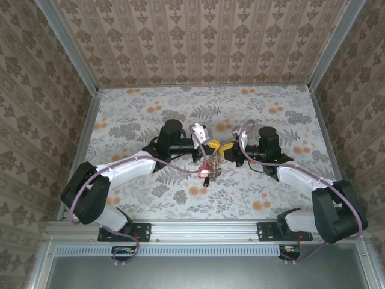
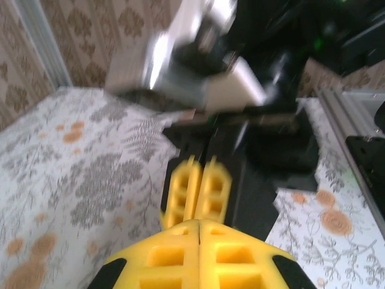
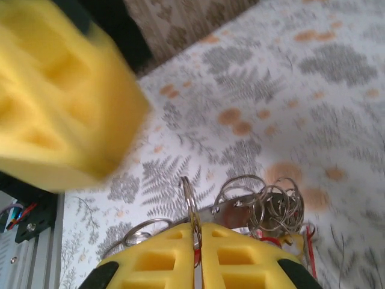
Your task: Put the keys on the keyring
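Keyring [image 3: 190, 201] is pinched in right gripper [image 3: 197, 235], left gripper [image 2: 200, 176] shut at its 9 o'clock, load unclear; ring should stay steady, keys [image 1: 207, 171] dangling at 6.

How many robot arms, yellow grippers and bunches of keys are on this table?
Robot arms: 2 (left arm, right arm)
Yellow grippers: 2 (left gripper, right gripper)
Key bunch: 1
Total: 5
The single keys are too small to count.
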